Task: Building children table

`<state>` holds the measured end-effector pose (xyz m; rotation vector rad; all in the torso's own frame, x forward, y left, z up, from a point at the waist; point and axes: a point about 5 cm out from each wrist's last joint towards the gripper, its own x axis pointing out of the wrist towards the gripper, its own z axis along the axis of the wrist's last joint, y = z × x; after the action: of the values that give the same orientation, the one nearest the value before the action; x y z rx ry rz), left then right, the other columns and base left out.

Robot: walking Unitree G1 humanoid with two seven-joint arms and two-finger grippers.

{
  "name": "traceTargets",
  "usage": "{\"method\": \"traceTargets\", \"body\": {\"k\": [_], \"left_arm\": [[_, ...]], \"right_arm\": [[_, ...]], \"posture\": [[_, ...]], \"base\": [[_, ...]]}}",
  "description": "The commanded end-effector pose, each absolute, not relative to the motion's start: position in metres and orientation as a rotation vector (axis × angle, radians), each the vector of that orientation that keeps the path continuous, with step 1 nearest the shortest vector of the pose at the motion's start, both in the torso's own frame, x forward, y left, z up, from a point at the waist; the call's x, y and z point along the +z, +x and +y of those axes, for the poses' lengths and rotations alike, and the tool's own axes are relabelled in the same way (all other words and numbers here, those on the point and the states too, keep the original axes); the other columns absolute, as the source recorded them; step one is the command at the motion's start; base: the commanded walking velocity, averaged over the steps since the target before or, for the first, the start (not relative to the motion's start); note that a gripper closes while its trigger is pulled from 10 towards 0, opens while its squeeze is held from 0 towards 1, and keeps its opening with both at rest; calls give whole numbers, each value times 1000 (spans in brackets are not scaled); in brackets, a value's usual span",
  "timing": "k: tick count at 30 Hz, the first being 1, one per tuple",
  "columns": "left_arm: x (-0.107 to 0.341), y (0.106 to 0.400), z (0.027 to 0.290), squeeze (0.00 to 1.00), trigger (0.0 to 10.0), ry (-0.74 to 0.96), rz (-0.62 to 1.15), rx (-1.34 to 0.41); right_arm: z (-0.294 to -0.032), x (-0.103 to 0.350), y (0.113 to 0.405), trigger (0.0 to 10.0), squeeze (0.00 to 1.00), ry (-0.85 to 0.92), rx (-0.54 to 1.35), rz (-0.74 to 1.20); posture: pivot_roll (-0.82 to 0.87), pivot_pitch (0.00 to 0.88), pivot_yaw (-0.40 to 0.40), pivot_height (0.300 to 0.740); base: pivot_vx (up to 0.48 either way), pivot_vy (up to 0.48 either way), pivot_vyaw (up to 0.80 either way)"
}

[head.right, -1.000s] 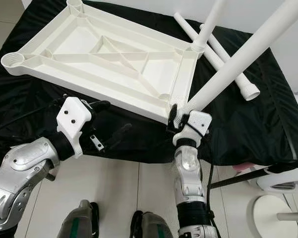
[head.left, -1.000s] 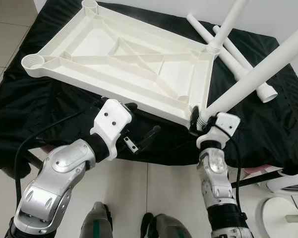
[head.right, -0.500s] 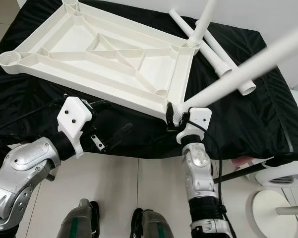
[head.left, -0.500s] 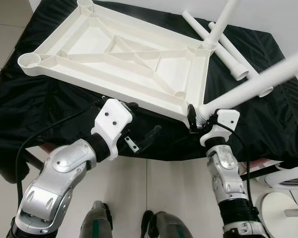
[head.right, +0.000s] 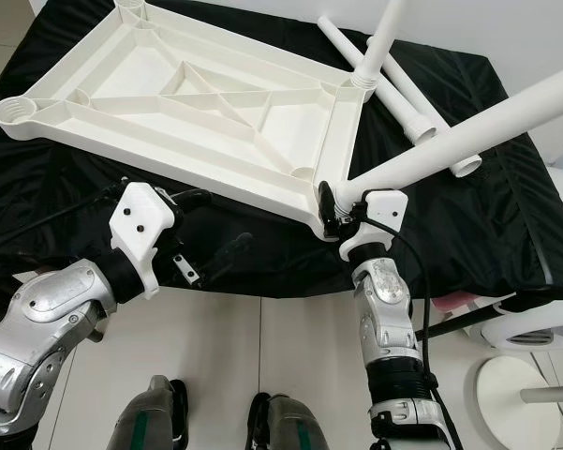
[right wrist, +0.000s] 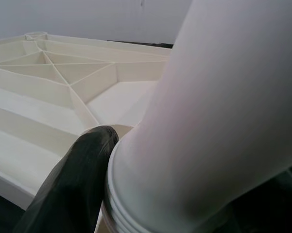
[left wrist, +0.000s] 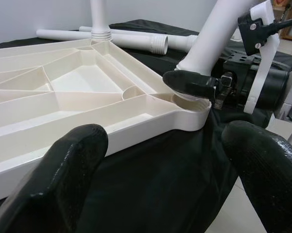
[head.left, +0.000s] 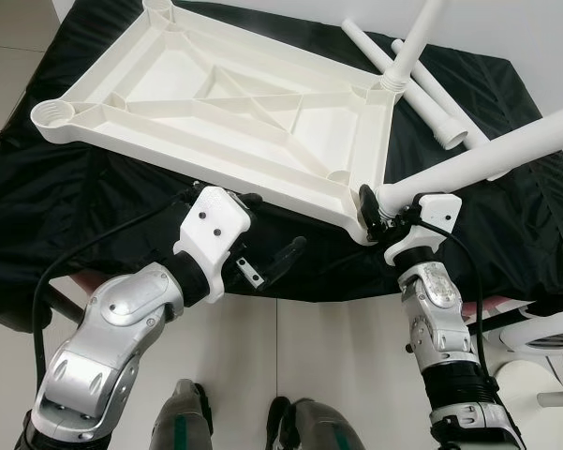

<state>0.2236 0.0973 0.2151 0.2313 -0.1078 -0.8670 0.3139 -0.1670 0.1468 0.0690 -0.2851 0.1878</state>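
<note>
The right tool, clamped on the table leg, is tilting it lower at the upturned tabletop's near corner socket, seating unfinished; the left tool is hovering apart.

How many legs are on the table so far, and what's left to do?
One leg already stands in the far right corner of the upturned tabletop. The right gripper holds a second leg, tilted, its threaded end at the near right corner socket. Two loose legs lie on the black cloth; both left sockets look empty. The left gripper hovers open.
</note>
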Motion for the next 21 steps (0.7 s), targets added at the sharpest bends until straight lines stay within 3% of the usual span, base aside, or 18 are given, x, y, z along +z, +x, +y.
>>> {"method": "traceTargets", "body": {"k": [1,5,6,11,12,13,14,21], "left_arm": [[215,224,96,0,10000,230,-120,-836],[215,225,96,0,10000,233,-122,-832],[215,227,97,0,10000,241,-123,-822],[217,230,99,0,10000,242,-128,-802],[220,235,100,157,10000,220,-140,-778],[220,235,100,157,10000,220,-140,-778],[221,238,100,1000,10000,186,-136,-768],[229,245,101,1000,10000,167,-177,-781]], "right_arm": [[-175,145,314,0,0,72,177,-281],[-178,152,322,0,0,49,209,-284],[-181,155,326,10000,0,12,220,-276],[-185,157,329,10000,0,-6,228,-272],[-187,158,331,10000,0,-4,235,-268],[-187,158,331,10000,0,-4,235,-268],[-187,158,332,10000,0,-4,238,-266],[-184,159,337,10000,0,-17,277,-243]], "posture": [[141,160,-141,740],[141,153,-141,740],[139,150,-141,740],[134,140,-144,740],[133,138,-145,740],[133,138,-145,740],[132,131,-145,740],[133,116,-147,740]], "base": [[0,0,0],[0,0,0],[0,0,0],[0,0,0],[0,0,0],[0,0,0],[0,0,0],[0,0,0]]}}
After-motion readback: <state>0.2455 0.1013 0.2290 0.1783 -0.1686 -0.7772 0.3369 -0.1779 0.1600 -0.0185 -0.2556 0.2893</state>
